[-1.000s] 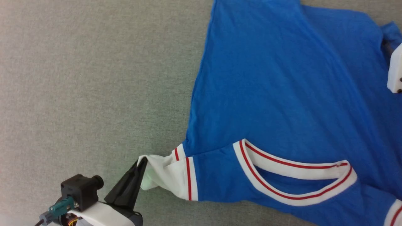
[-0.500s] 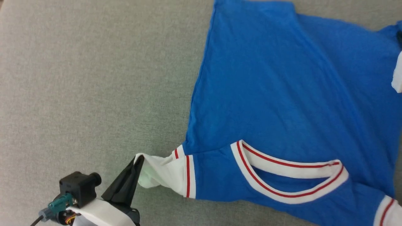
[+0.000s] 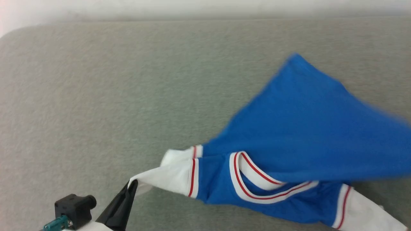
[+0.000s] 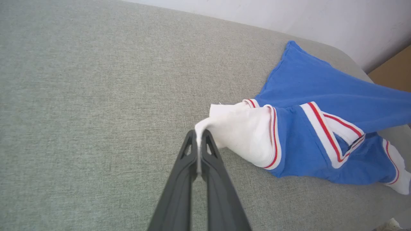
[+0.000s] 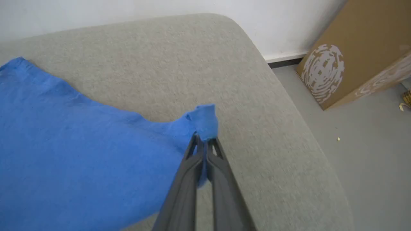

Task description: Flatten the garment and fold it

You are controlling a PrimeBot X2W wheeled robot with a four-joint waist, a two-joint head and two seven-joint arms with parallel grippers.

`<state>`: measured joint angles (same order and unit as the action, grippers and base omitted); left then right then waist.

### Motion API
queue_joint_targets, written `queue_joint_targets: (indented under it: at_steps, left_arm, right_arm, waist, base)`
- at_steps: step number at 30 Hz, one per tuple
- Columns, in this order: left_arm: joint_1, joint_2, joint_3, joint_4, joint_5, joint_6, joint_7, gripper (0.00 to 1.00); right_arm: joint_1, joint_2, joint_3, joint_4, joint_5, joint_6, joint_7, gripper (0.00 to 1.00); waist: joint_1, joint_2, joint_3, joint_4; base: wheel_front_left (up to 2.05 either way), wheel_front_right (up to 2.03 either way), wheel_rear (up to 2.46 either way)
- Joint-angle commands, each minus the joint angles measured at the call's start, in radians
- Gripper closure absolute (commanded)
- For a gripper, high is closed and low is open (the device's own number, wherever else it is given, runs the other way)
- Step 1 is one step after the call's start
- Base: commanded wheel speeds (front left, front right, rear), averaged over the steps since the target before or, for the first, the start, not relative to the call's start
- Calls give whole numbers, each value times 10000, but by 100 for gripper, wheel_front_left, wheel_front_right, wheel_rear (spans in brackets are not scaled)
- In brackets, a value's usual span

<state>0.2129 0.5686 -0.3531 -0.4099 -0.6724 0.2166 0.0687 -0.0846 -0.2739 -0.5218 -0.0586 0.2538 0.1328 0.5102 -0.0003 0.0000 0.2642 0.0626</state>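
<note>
The garment (image 3: 305, 128) is a bright blue jersey with white, red-striped collar and sleeve ends, partly lifted off the grey surface and stretched between both arms. My left gripper (image 3: 132, 185) is shut on the tip of one white sleeve end (image 4: 237, 128), at the lower left of the head view; in the left wrist view the gripper (image 4: 199, 136) pinches white cloth. My right gripper (image 5: 203, 138) is shut on a bunched blue corner (image 5: 202, 118) of the garment (image 5: 80, 147). The other white sleeve end (image 3: 362, 215) hangs at the lower right.
A grey fabric-covered surface (image 3: 96, 96) with rounded corners bears the garment. A pale wall runs along its far side. Right of the surface lie a grey floor (image 5: 369, 154) and a brown cardboard box (image 5: 353, 54).
The right gripper has shut on a blue corner and raised it, so the garment's body lifts and folds toward me. The head camera has tilted up, showing the surface's far edge.
</note>
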Motion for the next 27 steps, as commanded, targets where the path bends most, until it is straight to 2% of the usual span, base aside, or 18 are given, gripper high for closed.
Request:
queue_joint_targets:
  at_steps: [1,4,8,9,11,12,13,16,19,24,27]
  left_arm:
    - [74,36,47,-49,-48,51,-51,100]
    - [173,54,65,-66,-87,86,-50,100]
    - [348,159,173,-93,-112,166,-57,100]
    - [374,187,198,-102,-122,175,-53,100]
    - [395,236,232,-125,-143,182,-27,100]
    - [389,252,246,-141,-152,186,-12,100]
    - [372,267,246,-161,-161,180,9,100]
    - [309,294,231,-207,-171,172,73,100]
    - [163,289,173,-259,-141,135,114,100]
    - [-122,161,131,-274,-88,101,4,100]
    - [-343,49,74,-249,-38,34,-118,100]
  right_arm:
    - [538,278,-285,-195,-90,-21,-3,100]
    - [2201,1249,-1012,-465,-265,-21,-248,100]
    - [3262,1990,-867,-159,-182,-21,-810,100]
    - [3275,2063,-732,-14,-167,-21,-1014,91]
    - [3166,2137,-379,322,-241,-21,-1418,53]
    - [3030,2158,-236,474,-269,-21,-1598,11]
    - [2873,2171,-87,589,-305,-21,-1764,0]
    - [2340,2110,378,553,-356,-21,-2021,0]
    - [1704,1719,730,-57,-181,-21,-1988,0]
    - [436,543,1686,-1408,214,-21,-1194,0]
    - [-497,-141,2425,-1590,314,-21,-498,0]
  waist:
    - [3,0,-628,-818]
    - [3,0,-642,-1114]
    - [3,0,-655,-1527]
    - [3,0,-678,-1627]
    - [3,0,-720,-1782]
    - [3,0,-736,-1842]
    - [3,0,-744,-1876]
    - [3,0,-732,-1917]
    - [3,0,-588,-1803]
    - [3,0,-181,-1398]
    - [3,0,133,-1044]
  base:
    - [0,0,0]
    - [0,0,0]
    - [0,0,0]
    - [0,0,0]
    - [0,0,0]
    - [0,0,0]
    - [0,0,0]
    - [0,0,0]
    - [0,0,0]
    - [0,0,0]
    - [0,0,0]
